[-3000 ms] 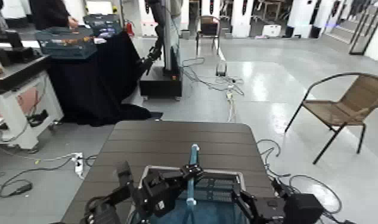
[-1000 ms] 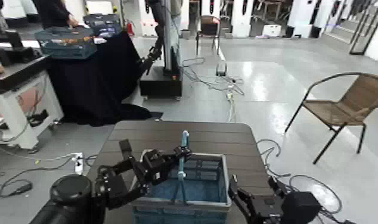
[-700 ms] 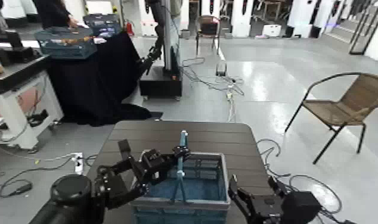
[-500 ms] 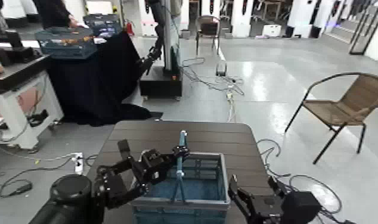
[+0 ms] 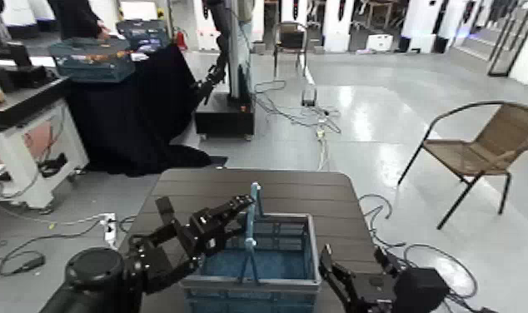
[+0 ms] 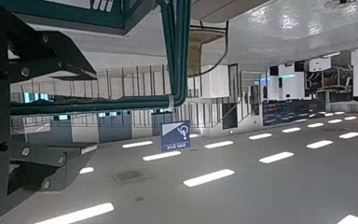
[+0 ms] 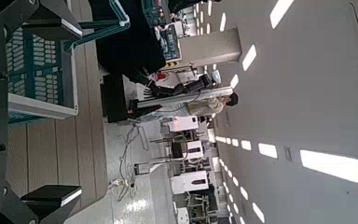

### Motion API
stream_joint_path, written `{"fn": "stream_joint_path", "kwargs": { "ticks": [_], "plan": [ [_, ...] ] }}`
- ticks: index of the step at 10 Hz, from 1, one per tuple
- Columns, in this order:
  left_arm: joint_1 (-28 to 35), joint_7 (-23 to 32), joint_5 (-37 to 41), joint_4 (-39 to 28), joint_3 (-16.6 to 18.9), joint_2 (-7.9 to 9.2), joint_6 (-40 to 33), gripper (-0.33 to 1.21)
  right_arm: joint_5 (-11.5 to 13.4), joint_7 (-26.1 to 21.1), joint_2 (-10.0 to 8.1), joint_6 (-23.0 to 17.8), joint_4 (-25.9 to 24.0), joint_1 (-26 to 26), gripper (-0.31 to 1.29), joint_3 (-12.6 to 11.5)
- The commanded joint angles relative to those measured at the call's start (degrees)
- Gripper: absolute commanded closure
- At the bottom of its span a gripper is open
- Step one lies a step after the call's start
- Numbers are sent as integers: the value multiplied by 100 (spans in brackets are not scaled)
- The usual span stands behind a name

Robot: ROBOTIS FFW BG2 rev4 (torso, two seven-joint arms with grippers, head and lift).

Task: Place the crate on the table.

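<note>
A: What is seen from the head view?
B: The crate [image 5: 252, 260] is seen resting on the near part of the tabletop [image 5: 234, 193], its thin arched handle [image 5: 251, 218] standing upright over the middle. The left gripper [image 5: 231, 210] is held just beside the top of that handle, with its fingers spread apart and nothing clamped between them. The right gripper [image 5: 338, 281] is kept low at the near right corner of the crate; its fingers are seen parted, and nothing is held.

A: And behind the tabletop?
B: A table draped in black cloth [image 5: 134, 104] is seen far to the left, with a dark teal crate [image 5: 91, 58] on it. A wicker chair [image 5: 480, 150] is placed well apart on the right, and cables [image 5: 317, 116] are strewn over the floor.

A: What is shown by the left wrist view?
B: The light-blue handle [image 6: 179, 51] is seen close up, running between the dark fingers [image 6: 47, 56] without being pinched. The hall's ceiling lights fill the rest.

A: And the right wrist view?
B: The crate's lattice side and grey rim [image 7: 39, 75] are seen on the tabletop's slats [image 7: 89, 140], beside the gripper's dark fingers [image 7: 51, 201], which are set apart. The black-draped table [image 7: 130, 42] is visible beyond.
</note>
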Motion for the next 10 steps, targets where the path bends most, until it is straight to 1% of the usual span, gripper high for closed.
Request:
{"fn": "stream_joint_path", "kwargs": {
  "ticks": [1, 3, 5, 6, 7, 8, 9, 10],
  "plan": [
    [202, -4, -864, -312, 430, -19, -376, 1, -35, 0, 0, 20, 0, 8, 13, -11],
    [431, 49, -1506, -716, 676, -27, -833, 1, -35, 0, 0, 37, -9, 17, 13, -11],
    [853, 313, -2244, -1516, 896, -27, -1422, 1, -35, 0, 9, 55, -18, 17, 13, -11],
    [1169, 603, -2710, -2044, 993, -45, -1862, 3, -35, 0, 9, 55, -26, 17, 13, -20],
    [1538, 937, -3149, -2562, 1134, -142, -2240, 8, -35, 0, 9, 55, -26, 35, 13, -20],
    [1846, 1183, -3668, -3037, 1230, -194, -2547, 11, -35, 0, 9, 55, -35, 35, 13, -28],
    [2127, 1341, -4151, -3423, 1204, -221, -2987, 11, -35, 0, 9, 46, -35, 43, 13, -28],
    [2347, 1297, -4635, -3626, 1151, -256, -3470, 11, -35, 0, 9, 46, -44, 52, 13, -37]
  ]
}}
